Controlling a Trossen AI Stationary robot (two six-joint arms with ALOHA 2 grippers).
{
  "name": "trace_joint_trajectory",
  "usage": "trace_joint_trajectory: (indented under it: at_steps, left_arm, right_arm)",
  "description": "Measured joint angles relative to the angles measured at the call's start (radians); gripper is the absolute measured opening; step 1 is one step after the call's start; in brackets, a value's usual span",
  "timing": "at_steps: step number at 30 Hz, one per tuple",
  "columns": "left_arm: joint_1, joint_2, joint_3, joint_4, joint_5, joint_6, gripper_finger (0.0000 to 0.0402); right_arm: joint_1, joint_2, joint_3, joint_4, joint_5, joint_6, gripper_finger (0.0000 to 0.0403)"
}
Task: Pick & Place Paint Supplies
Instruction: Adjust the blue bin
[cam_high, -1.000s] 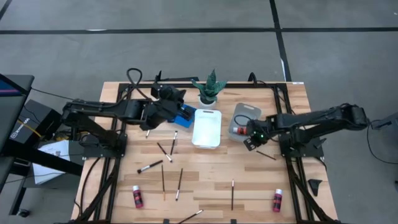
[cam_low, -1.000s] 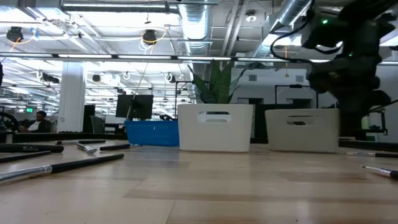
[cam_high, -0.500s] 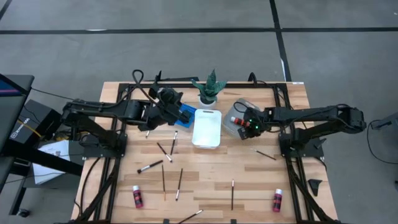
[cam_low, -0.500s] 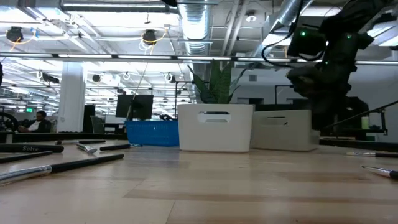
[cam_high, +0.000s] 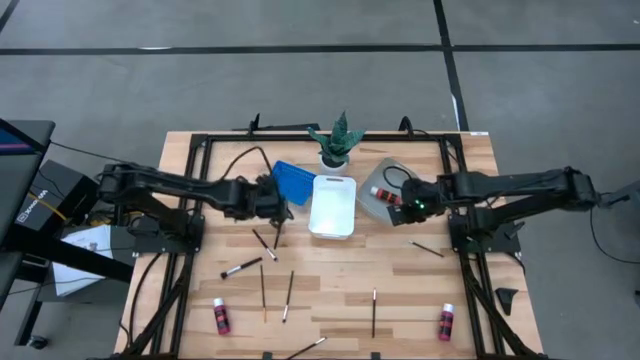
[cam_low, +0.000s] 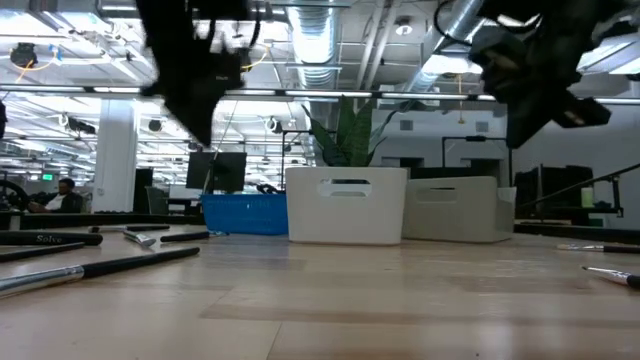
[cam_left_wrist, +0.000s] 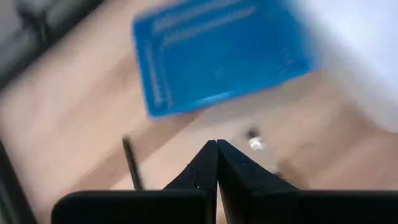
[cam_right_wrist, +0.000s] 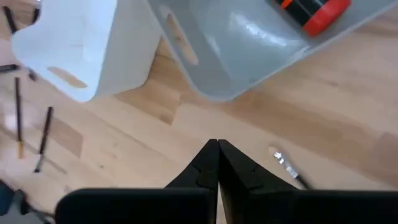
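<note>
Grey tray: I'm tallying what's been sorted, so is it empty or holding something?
Not empty. The grey tray holds a red object with a dark part, seen in the right wrist view.

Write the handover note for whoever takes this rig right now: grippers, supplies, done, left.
Left gripper: shut, empty, over the table in front of the blue plastic tray.
Right gripper: shut, empty, beside the grey plastic tray.
Done: a red-and-black item lies in the grey tray; the white plastic tray looks empty.
Left: thin paintbrushes scattered across the wooden table, plus two small pink bottles with white caps near the front edge.
</note>
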Motion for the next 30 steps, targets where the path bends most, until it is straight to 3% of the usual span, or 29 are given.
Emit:
trace_joint_trajectory:
  at_steps: [4,12,23,30]
  left_arm:
    - [0.069,0.001,-0.152,0.199,0.012,-0.002,0.0]
    - [0.284,0.044,-0.284,0.409,0.084,0.11,0.0]
    - [0.464,0.045,-0.297,0.522,0.083,0.239,0.0]
    - [0.514,0.045,-0.297,0.659,0.09,0.286,0.0]
  right_arm:
    - [0.08,-0.012,0.021,-0.019,0.04,0.093,0.0]
    - [0.204,-0.011,0.04,-0.049,0.061,0.229,0.0]
    - [0.325,-0.011,0.041,-0.048,0.12,0.396,0.0]
    - [0.317,-0.011,0.041,-0.097,0.146,0.417,0.0]
